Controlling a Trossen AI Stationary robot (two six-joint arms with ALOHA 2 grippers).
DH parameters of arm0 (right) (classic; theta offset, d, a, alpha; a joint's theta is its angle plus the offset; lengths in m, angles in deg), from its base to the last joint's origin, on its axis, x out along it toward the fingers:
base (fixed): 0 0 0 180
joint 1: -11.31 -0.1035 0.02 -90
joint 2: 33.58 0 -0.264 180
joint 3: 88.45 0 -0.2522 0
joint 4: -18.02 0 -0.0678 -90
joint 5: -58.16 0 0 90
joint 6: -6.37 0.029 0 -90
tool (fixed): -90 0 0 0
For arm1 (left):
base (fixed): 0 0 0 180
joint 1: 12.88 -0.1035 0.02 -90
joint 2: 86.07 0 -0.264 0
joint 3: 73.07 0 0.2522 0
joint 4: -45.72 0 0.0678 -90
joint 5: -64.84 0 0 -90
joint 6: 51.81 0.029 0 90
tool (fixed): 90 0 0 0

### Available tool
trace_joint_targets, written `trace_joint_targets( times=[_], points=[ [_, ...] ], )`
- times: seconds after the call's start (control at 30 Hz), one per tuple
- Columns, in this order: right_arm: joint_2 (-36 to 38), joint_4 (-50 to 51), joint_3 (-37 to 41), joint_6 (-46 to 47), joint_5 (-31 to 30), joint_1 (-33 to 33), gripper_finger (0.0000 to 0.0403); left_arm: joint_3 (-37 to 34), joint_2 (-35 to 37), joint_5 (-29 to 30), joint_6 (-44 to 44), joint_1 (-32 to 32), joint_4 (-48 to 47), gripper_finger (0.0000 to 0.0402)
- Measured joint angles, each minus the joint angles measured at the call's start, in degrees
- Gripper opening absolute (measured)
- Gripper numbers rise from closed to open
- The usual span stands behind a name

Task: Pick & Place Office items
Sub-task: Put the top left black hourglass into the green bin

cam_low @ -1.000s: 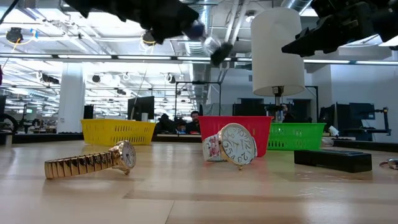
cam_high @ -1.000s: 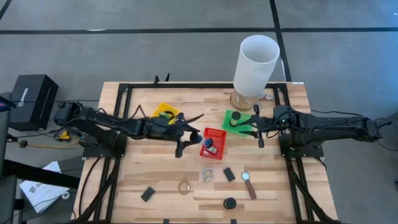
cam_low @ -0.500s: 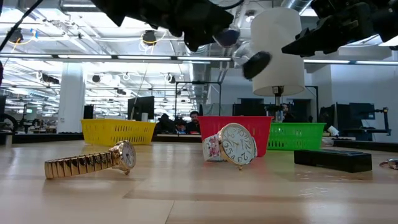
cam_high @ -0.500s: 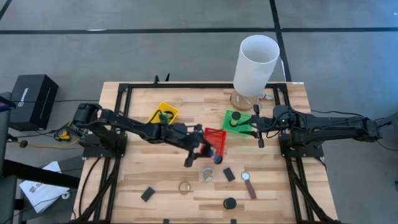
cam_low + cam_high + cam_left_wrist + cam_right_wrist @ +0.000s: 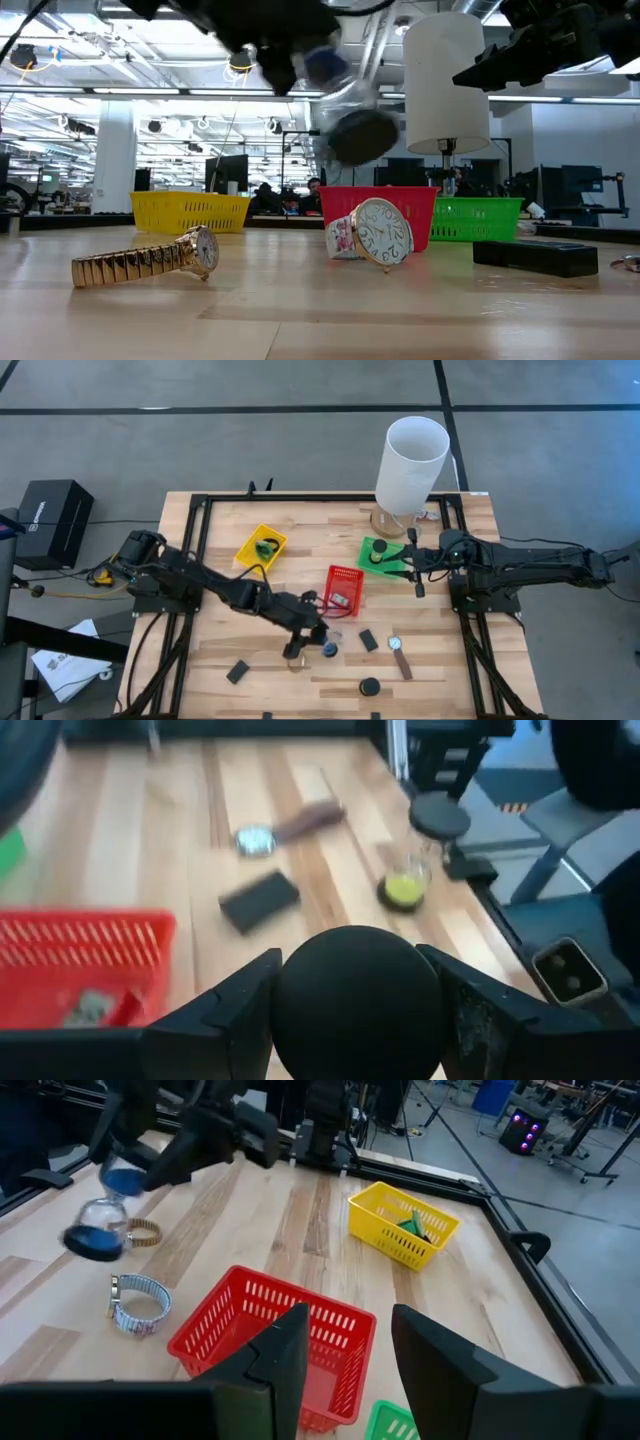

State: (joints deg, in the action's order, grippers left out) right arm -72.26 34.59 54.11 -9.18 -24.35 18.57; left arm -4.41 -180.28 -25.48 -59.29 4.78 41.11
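— What's on the wooden bench [image 5: 250, 645]?

— The left gripper [image 5: 311, 645] holds a blue-sand hourglass [image 5: 98, 1215] above the bench, just before the red basket [image 5: 343, 589].

— And the right gripper [image 5: 415, 575]?

— Beside the green basket [image 5: 385, 556] (fingers apart, empty).

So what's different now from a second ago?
The left gripper, carrying a small hourglass with blue sand, swung from beside the red basket out to the table's middle, above the watches. The right gripper stayed by the green basket; nothing on the table moved.
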Motion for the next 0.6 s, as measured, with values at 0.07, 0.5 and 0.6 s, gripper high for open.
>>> trace_joint_targets(
  times=[0.07,0.5,0.6],
  points=[
    [0.00,0.04,0.00,0.09,0.01,0.00,0.0137,0.02,0.09,0.57,-2.12,1.13,-2.61,0.0203],
    [0.00,0.13,0.00,0.09,0.02,0.02,0.0137,-0.02,0.04,11.72,-2.98,1.59,-14.80,0.0202],
    [0.00,0.13,0.00,0.09,0.02,0.00,0.0137,-0.02,-0.03,11.82,-2.04,-0.29,-14.67,0.0209]
  ],
)
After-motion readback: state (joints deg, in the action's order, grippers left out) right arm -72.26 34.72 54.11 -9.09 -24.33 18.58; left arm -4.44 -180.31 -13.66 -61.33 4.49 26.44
